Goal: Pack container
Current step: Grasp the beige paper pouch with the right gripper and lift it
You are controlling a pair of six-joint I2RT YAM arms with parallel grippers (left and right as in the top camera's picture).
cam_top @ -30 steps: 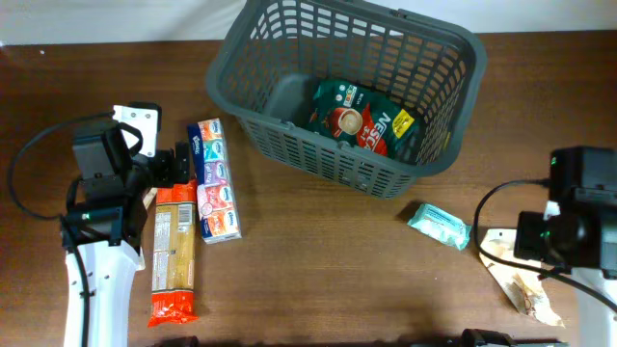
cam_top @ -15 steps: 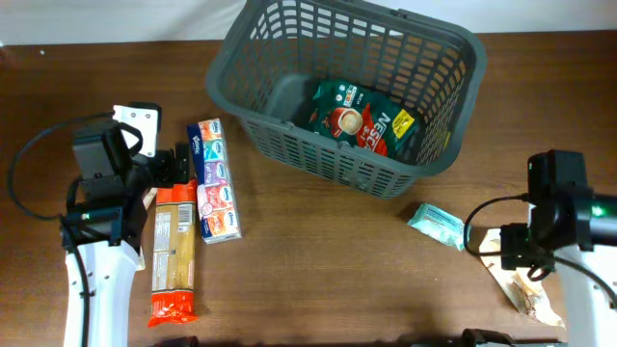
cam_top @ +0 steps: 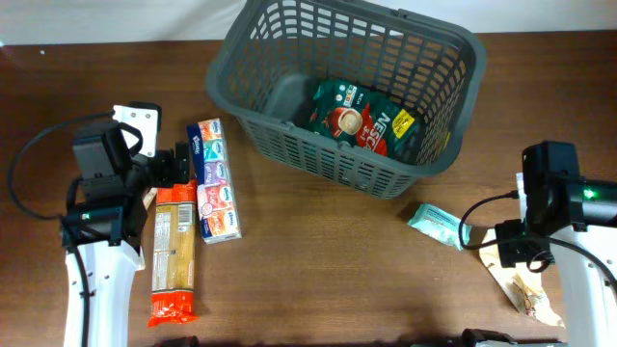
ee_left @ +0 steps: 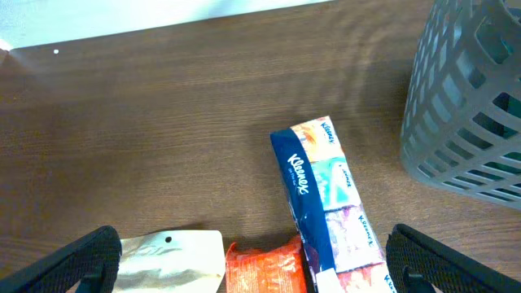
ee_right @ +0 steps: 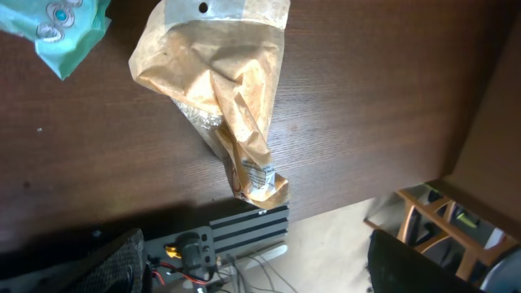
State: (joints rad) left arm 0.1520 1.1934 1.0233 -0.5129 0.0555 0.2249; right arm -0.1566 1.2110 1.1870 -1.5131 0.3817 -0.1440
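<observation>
Packing looks early on: the large dark grey slotted plastic container (cam_top: 318,159) sits at the far centre of the brown wooden table (cam_top: 318,270), tilted a bit relative to the table edge. It holds one thing, a green and red foil coffee pouch (cam_top: 362,120) lying on the base toward its right side. The rest of the base is bare.

The step in hand reads as picking the next item.

Left gripper (ee_left: 252,252): fingers spread wide, holding nothing. It hovers over the far ends of three items left of the container:
- a long multicoloured plastic-wrapped tissue pack (cam_top: 214,180), nearest the container
- a long orange plastic pasta packet (cam_top: 174,255), just beside the tissue pack
- a pale flat pouch (ee_left: 171,252), partly under the arm

Right gripper (ee_right: 254,242): also spread and empty. It is near the right edge, above a crumpled brown paper bag (ee_right: 220,81). A small teal plastic packet (cam_top: 439,225) lies between that bag and the container, just near of the container's front wall.

The next move probably calls for lowering onto one item, closing, then lifting clear over the thick rim.

In the way:
- The tissue pack and pasta packet lie close together, so a finger has little room between them.
- The paper bag is soft and may crush or slip.
- The coffee pouch takes up the right part of the base.
</observation>
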